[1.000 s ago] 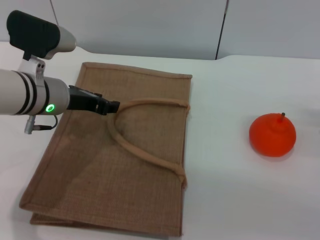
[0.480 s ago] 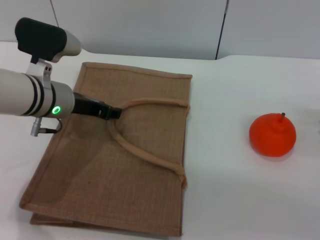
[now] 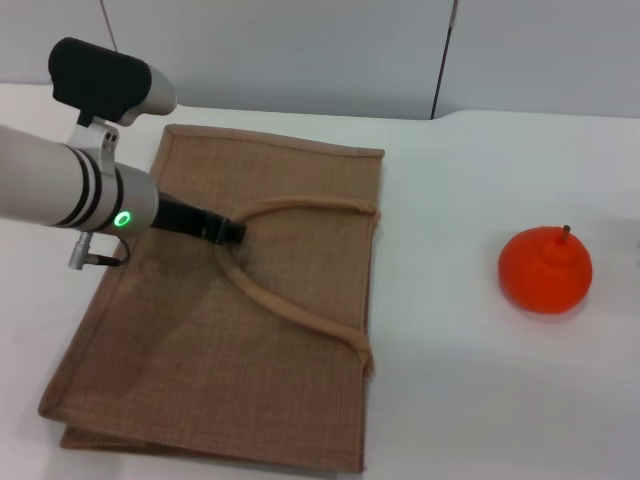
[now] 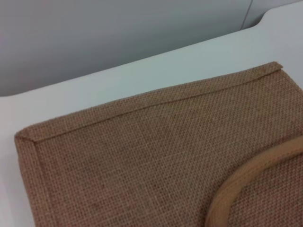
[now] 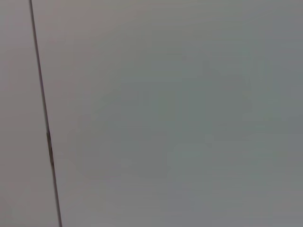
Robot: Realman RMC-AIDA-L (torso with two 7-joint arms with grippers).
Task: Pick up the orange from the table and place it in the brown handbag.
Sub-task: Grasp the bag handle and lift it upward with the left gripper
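Observation:
The orange (image 3: 545, 270) sits alone on the white table (image 3: 450, 400) at the right, stem nub up. The brown handbag (image 3: 200, 340) lies flat on the table at the left, with its rope handle (image 3: 290, 310) looped across its upper face. My left gripper (image 3: 228, 232) is low over the bag, its tip at the bend of the handle loop. The left wrist view shows the bag's woven face (image 4: 142, 156) and part of the handle (image 4: 236, 184). My right gripper is out of view, and its wrist view shows only a grey wall.
A grey panelled wall (image 3: 300, 50) stands behind the table's far edge. The bag's open side with the handle ends (image 3: 372, 280) faces the orange. White table lies between the bag and the orange.
My left arm has moved slightly right and down, bringing the gripper tip lower onto the bend of the handle loop. The orange and the bag have not moved.

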